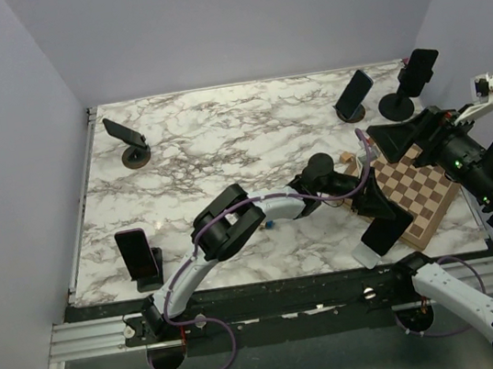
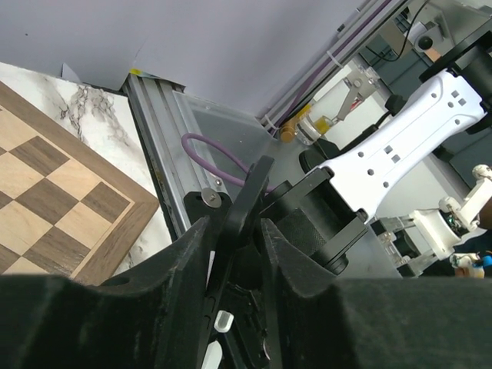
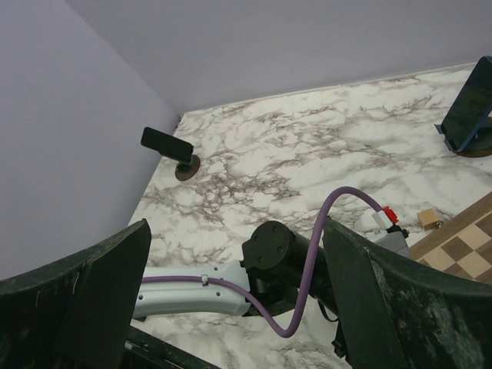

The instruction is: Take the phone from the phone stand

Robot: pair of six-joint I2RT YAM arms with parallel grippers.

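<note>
Phone (image 1: 386, 232) sits at the lower right of the top view, by the chessboard's (image 1: 424, 190) near corner. The left gripper (image 2: 234, 228) is closing on its edge. The right gripper (image 3: 236, 238) gapes wide, empty.

marble table (image 1: 240, 139) open centrally, left arm (image 1: 273, 206) (outstretched) crossing beside chessboard (image 1: 427, 199)

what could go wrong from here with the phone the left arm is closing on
The left gripper has its jaws around a thin edge of the phone; it might twist or slip out.
The phone is near the front edge of the table, by the chessboard; a drop could land off the table.
The right arm is close by; lifting away may clip it.
</note>
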